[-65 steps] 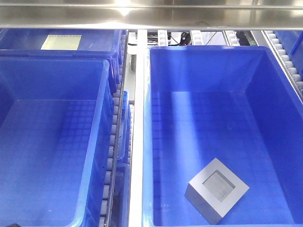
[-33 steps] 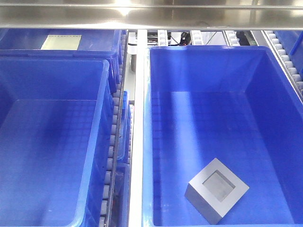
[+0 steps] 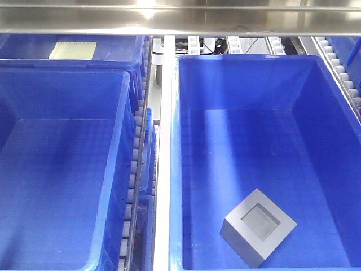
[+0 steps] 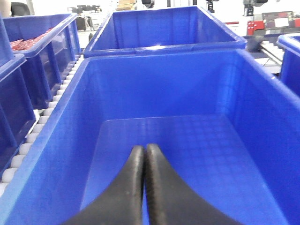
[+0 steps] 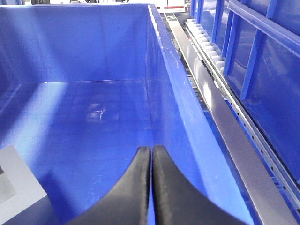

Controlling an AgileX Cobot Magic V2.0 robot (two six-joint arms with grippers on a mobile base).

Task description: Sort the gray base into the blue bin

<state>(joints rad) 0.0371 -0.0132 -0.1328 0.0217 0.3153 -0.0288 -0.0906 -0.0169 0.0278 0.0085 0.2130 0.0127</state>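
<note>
Gray base (image 3: 258, 227) sits on the floor of the right-hand blue bin (image 3: 175, 169), recess up, low-left of my right gripper (image 5: 151, 154); that arm is nearer. Both jaws are pressed together, empty; left gripper (image 4: 144, 152) overlooks the other bin.

Gray base (image 3: 258, 235) in right-hand blue bin (image 3: 248, 62), near front wall, seemingly.

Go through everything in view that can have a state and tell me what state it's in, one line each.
Gray base: lying on the floor of the right blue bin, recess facing up, not held.
Right blue bin: holds only the gray base.
Left blue bin: empty.
Left gripper: shut, holding nothing.
Right gripper: shut, holding nothing, beside the gray base.
</note>
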